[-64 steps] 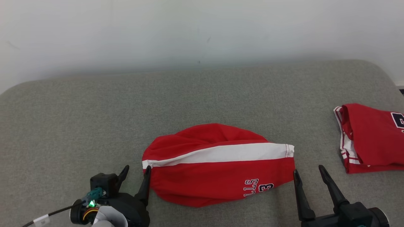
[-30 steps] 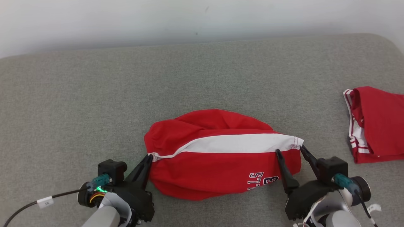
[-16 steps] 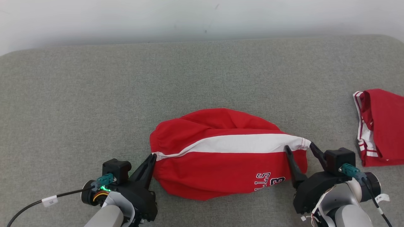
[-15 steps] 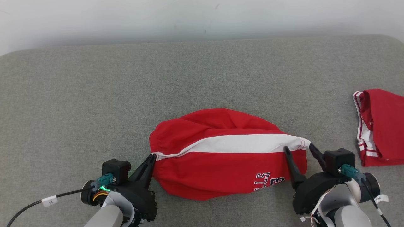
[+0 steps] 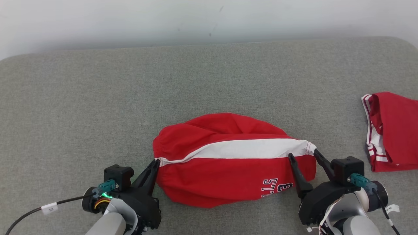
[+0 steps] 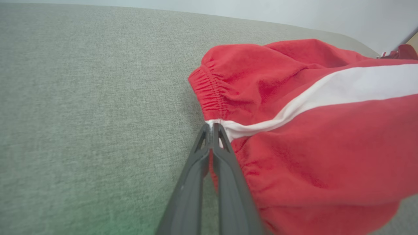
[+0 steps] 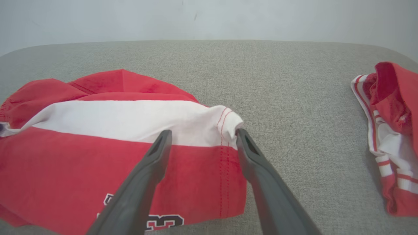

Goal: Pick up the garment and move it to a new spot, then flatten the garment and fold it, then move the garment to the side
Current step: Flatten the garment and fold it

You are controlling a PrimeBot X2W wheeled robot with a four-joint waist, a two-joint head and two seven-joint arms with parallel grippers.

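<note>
While red shorts (image 5: 235,176) lie bunched on grey cushion (image 5: 98,98) | left gripper (image 6: 212,125) clenched on waistband (image 6: 212,94) at white stripe (image 5: 248,148) | right gripper (image 5: 303,153) agape astride hem corner (image 7: 228,120), not gripping | likely flattening stage; fold, side-move remain

Black left pincer (image 5: 155,162) and right pincer (image 5: 303,153) — long tapered fingers (image 5: 295,173), teal connectors (image 5: 106,186), white-tagged black cables (image 5: 72,199), pale grey forearms (image 5: 107,226).

Head camera looks down on the garment (image 5: 228,176); wrist cameras face its opposite ends closely, seemingly low.
</note>
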